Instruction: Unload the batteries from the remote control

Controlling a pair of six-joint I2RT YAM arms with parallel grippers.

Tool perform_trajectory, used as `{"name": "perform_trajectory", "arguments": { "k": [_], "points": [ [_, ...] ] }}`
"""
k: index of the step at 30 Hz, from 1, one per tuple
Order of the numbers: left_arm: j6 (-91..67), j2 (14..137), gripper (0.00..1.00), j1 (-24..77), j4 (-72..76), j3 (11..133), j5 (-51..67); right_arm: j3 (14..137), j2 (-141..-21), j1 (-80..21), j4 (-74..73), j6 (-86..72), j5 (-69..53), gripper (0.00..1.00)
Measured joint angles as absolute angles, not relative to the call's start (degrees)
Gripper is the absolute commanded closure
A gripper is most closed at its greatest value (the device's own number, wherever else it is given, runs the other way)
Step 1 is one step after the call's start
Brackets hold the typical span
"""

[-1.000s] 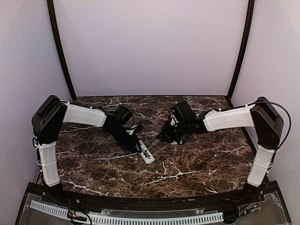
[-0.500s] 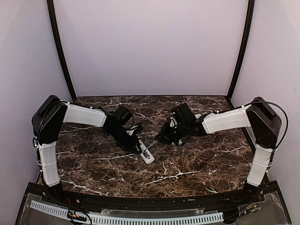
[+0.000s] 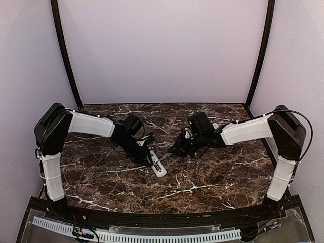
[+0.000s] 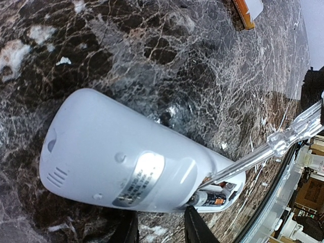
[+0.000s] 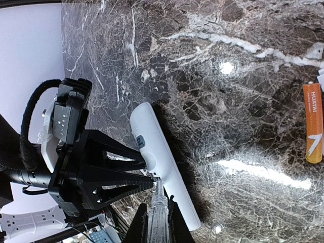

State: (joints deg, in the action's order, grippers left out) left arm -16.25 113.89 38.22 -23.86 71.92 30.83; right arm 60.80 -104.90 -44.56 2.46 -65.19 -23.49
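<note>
The white remote (image 4: pixel 116 157) lies back up, and my left gripper (image 4: pixel 159 223) is shut on its edge. Its battery bay (image 4: pixel 223 195) is open at one end, and a dark and orange battery (image 4: pixel 215 199) sits in it. My right gripper (image 5: pixel 158 212) is shut on a clear-handled tool (image 5: pixel 159 220). The tool's grey metal rod (image 4: pixel 238 164) reaches into the bay. A loose orange battery (image 5: pixel 313 123) lies on the marble beside the remote (image 5: pixel 159 157). In the top view the left gripper (image 3: pixel 147 154) holds the remote (image 3: pixel 158 167), with the right gripper (image 3: pixel 178 148) close to its right.
A small white piece (image 4: pixel 254 6) lies by the loose battery (image 4: pixel 243 12) at the frame's edge. The dark marble table (image 3: pixel 212 172) has purple walls on three sides. The table's front rail (image 4: pixel 288 187) runs well clear of the remote.
My right arm has shifted slightly with the tool still at the remote's open end. The left gripper and the remote have stayed put.
</note>
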Motion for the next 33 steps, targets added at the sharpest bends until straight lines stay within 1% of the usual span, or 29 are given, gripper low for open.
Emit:
{"name": "perform_trajectory", "arguments": {
  "k": [11, 22, 33],
  "points": [
    [-16.3, 113.9, 0.69, 38.2, -23.9, 71.9, 30.9, 59.2, -104.4, -44.0, 3.2, -63.8, -28.2, 1.0],
    [-16.4, 113.9, 0.69, 38.2, -23.9, 71.9, 30.9, 55.9, -103.4, -43.5, 6.6, -66.7, -32.8, 1.0],
    [-16.8, 113.9, 0.67, 37.3, -23.9, 71.8, 31.5, 55.1, -103.4, -43.5, 7.7, -67.0, -34.5, 1.0]
  ]
}}
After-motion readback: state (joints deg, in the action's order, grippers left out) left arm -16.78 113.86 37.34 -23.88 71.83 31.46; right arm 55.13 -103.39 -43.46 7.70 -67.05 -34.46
